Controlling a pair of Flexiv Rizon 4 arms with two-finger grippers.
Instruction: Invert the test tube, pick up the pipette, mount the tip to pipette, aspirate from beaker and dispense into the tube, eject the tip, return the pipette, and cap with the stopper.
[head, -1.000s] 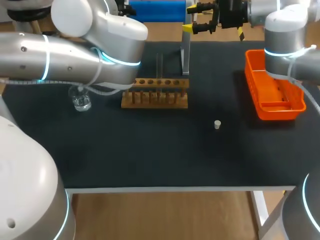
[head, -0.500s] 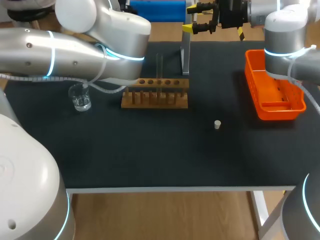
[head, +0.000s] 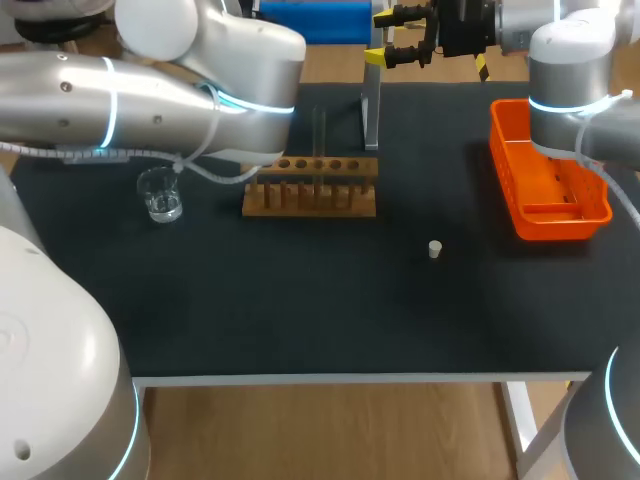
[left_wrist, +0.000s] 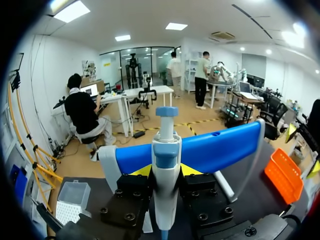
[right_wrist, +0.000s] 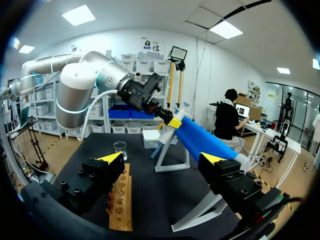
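Observation:
My left gripper (left_wrist: 166, 170) is shut on the white and blue pipette (left_wrist: 165, 165), which stands upright between its yellow tips. In the right wrist view that gripper (right_wrist: 170, 121) holds the pipette (right_wrist: 159, 146) tilted, just above the white stand (right_wrist: 175, 161). In the head view my left arm hides its gripper. A clear test tube (head: 320, 140) stands in the wooden rack (head: 310, 192). The beaker (head: 160, 195) sits left of the rack. A small stopper (head: 434, 249) lies on the mat. My right gripper (head: 378, 36) hangs open to the right of the stand, holding nothing.
An orange tray (head: 548, 180) sits at the right side of the black table. The white pipette stand (head: 371, 110) rises behind the rack. A tip box (left_wrist: 70, 200) stands near the left gripper. Bare mat stretches in front of the rack.
My left arm has shifted a little, so the beaker now shows in full. The right arm has not moved.

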